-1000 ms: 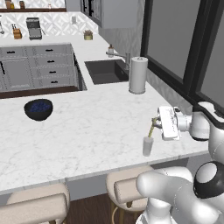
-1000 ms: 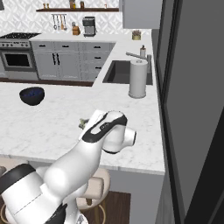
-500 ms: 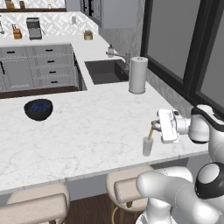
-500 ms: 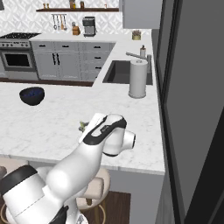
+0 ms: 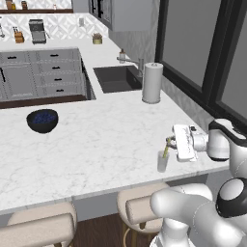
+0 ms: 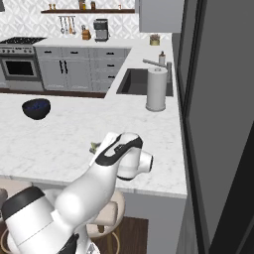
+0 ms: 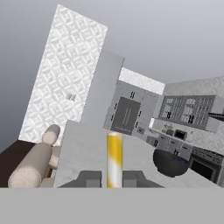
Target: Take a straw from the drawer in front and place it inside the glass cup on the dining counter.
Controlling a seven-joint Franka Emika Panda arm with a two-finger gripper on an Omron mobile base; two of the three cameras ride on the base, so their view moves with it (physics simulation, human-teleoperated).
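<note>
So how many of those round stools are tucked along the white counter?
2 show: one stool under the dining counter at the lower left, another stool beside the robot's arm. More may be hidden.

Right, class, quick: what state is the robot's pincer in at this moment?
Pincer: closed on the yellow straw, directly above the glass cup.

I see my gripper (image 5: 168,143) clamped on the yellow straw (image 5: 166,150), its lower end inside the glass cup (image 5: 162,161) near the dining counter (image 5: 96,144) edge, well apart from the dark blue bowl (image 5: 42,120).
</note>
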